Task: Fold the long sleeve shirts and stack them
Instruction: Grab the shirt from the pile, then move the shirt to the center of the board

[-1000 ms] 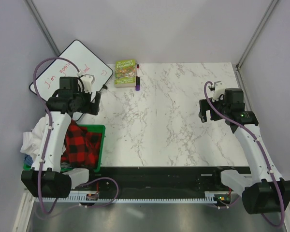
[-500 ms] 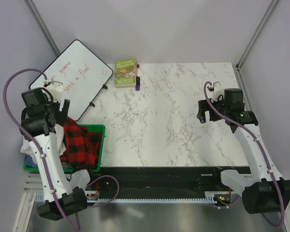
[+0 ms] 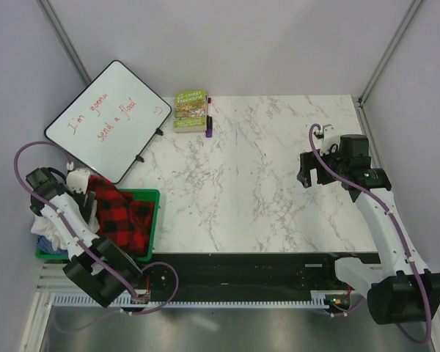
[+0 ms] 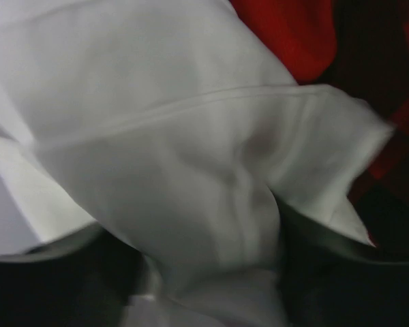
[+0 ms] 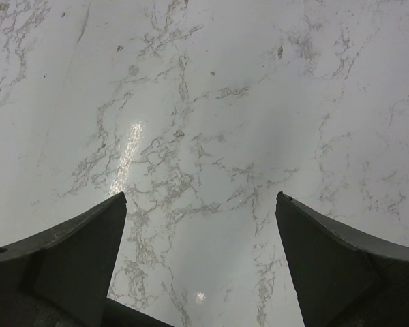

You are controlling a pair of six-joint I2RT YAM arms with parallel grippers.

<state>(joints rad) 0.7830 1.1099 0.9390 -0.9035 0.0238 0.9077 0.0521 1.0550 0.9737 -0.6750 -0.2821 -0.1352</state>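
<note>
Three shirts bunch in green bin [image 3: 153, 220] at lower left; left gripper [image 3: 76, 182], jaws unreadable, sits hard against white shirt [image 4: 191, 163], right gripper [image 5: 201, 199] spread over marble table [image 5: 211, 102], so a blind pinch risks dragging red plaid shirt [image 3: 121, 216] along.

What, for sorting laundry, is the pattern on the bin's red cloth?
Red-black plaid cloth; top view best.

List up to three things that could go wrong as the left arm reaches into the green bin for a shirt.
1. The left gripper straddles a bunched fold of the white shirt, so the cloth may slip or come out crumpled.
2. The red plaid shirt lies against it in the green bin and might drag along.
3. A trailing sleeve could brush the whiteboard beside the bin.
</note>
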